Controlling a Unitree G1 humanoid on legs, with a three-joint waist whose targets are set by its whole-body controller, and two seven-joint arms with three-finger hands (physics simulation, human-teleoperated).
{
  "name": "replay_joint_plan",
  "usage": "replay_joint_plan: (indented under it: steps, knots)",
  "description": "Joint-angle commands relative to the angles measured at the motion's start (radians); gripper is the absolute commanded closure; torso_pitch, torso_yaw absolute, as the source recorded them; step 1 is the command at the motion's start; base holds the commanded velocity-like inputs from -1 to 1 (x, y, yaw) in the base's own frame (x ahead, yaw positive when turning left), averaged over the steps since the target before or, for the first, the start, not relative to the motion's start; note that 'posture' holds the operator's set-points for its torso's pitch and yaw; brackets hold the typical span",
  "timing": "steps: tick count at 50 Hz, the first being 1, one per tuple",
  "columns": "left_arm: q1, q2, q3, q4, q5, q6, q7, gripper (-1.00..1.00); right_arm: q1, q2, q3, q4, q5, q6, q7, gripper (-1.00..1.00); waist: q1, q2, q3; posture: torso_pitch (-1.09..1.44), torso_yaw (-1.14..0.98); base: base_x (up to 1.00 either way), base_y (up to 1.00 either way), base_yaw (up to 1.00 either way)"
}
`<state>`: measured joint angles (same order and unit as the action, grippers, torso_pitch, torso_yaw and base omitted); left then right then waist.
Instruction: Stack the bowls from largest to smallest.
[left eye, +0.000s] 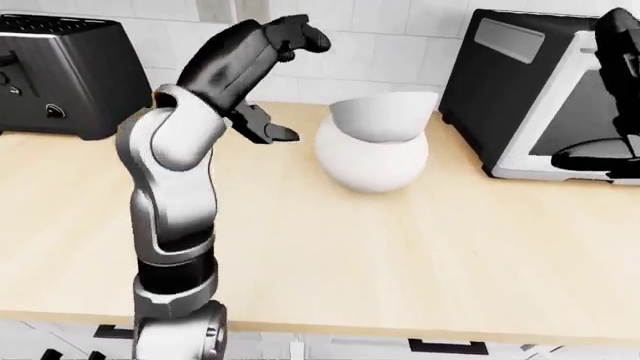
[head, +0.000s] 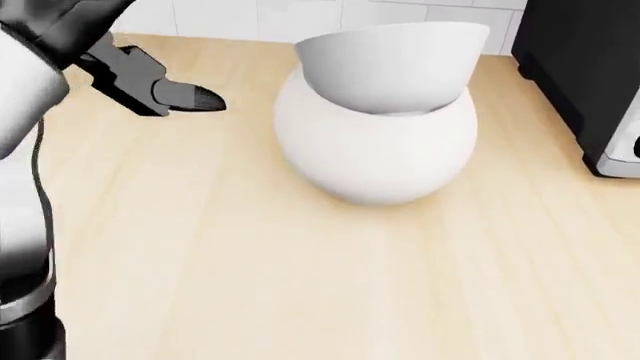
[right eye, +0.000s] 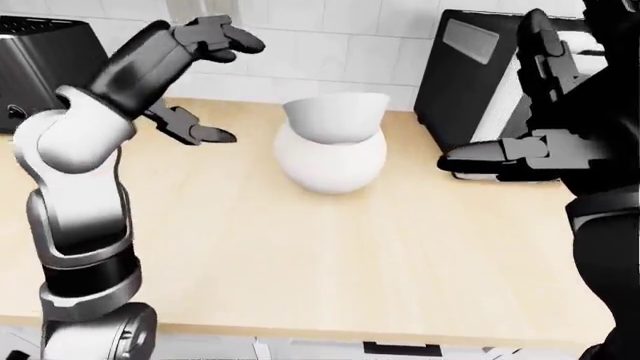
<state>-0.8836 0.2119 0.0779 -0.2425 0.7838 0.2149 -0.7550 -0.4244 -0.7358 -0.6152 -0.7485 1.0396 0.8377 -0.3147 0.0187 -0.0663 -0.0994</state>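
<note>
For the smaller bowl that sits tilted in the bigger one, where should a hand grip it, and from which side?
Probably grip the smaller bowl at its raised rim, on the right in the head view. It sits tilted in the larger bowl, so that edge stands clear. The open right hand is on that side; the left hand, also open, is at the upper left.

Wooden kitchen counter with two dark appliances set against a tiled wall.

A pale wooden countertop (left eye: 420, 247) is seen across all views, its grain running toward the wall. A black toaster (left eye: 60, 75) is placed at the left edge of the left-eye view. A black microwave (left eye: 530, 90) with a silver-framed door is placed at the right. White wall tiles (left eye: 380, 37) are seen between them.
</note>
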Motion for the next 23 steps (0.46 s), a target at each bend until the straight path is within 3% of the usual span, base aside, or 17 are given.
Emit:
replay_joint_plan:
  steps: [1,3,5,7,12,18,23]
  knots:
    - [-0.014,0.033,0.021,-0.085,-0.065,0.071,-0.006,-0.44,0.007,-0.032,-0.044,-0.006,0.027,-0.032,0.004,-1.0,0.0,-0.002,-0.016,-0.22,0.0,0.0,0.0,0.0]
    - [0.041,0.063,0.053,-0.178,-0.117,0.129,-0.024,-0.58,0.049,-0.056,-0.103,-0.005,0.049,-0.038,0.024,-1.0,0.0,-0.002,-0.011,-0.22,0.0,0.0,0.0,0.0]
    - [0.079,0.095,0.097,-0.253,-0.182,0.204,-0.026,-0.88,0.088,-0.085,-0.166,0.001,0.077,-0.042,0.039,-1.0,0.0,-0.002,-0.01,-0.22,0.0,0.0,0.0,0.0]
    - [0.129,0.147,0.134,-0.274,-0.232,0.218,0.005,-0.95,0.123,-0.114,-0.229,0.007,0.109,-0.043,0.055,-1.0,0.001,-0.001,-0.007,-0.22,0.0,0.0,0.0,0.0]
    - [0.192,0.242,0.292,-0.316,-0.481,0.32,0.139,-1.0,0.206,-0.184,-0.401,0.035,0.193,-0.046,0.087,-1.0,0.003,0.005,-0.004,-0.22,0.0,0.0,0.0,0.0]
    - [0.288,0.309,0.468,-0.284,-0.832,0.388,0.389,-1.0,0.296,-0.195,-0.572,0.113,0.218,-0.065,0.144,-1.0,0.001,0.01,0.0,-0.22,0.0,0.0,0.0,0.0]
    - [0.393,0.355,0.542,-0.159,-1.08,0.275,0.561,-1.0,0.349,-0.193,-0.69,0.205,0.195,-0.107,0.175,-1.0,0.002,0.015,0.0,-0.22,0.0,0.0,0.0,0.0]
